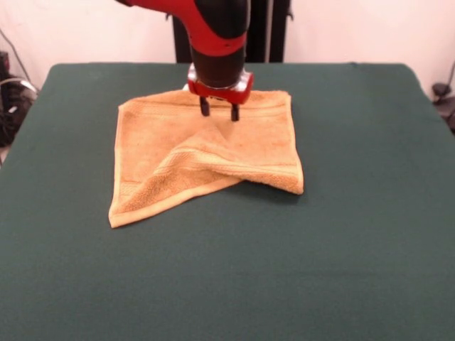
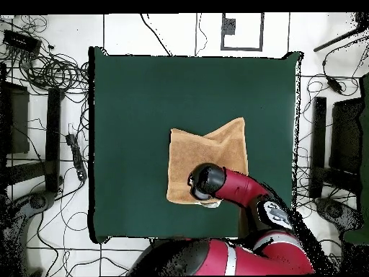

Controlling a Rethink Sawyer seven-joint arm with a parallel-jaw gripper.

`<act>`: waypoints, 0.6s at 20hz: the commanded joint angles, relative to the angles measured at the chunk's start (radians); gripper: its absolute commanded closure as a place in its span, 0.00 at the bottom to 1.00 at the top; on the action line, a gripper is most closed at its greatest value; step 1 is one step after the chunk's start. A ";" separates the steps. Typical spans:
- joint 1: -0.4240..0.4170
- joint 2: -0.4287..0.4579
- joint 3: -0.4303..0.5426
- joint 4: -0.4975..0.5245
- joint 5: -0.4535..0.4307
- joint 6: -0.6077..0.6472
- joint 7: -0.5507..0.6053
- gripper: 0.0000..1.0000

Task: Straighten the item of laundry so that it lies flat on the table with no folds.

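From the front, the towel (image 1: 202, 156) lies on the far half of the table (image 1: 355, 249), about midway between its left and right edges, well clear of every corner. Its far portion sits flat, with the near left corner pointing toward the table's near edge. A diagonal ridge runs from near the towel's middle down to the near left corner, where a flap is doubled over and leaves a thick rolled edge.

Above the towel's far hem hangs the gripper (image 1: 220, 110), its two dark fingers spread apart with daylight between them, tips at or just above the cloth and pinching nothing. The overhead view hides the fingers under the arm, which covers the towel's (image 2: 209, 155) robot-side edge.

The fold lies toward the table's near edge and to both sides of the gripper as the front camera sees it. By this reading, any unfolding move must reach outward from the robot to that doubled corner; the task looks only partly done.
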 commanded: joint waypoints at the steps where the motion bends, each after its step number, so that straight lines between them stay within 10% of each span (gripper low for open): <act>1: 0.003 0.549 0.046 0.046 0.004 -0.316 0.247 0.00; 12: -0.009 0.594 0.047 0.036 -0.088 -0.630 0.234 0.00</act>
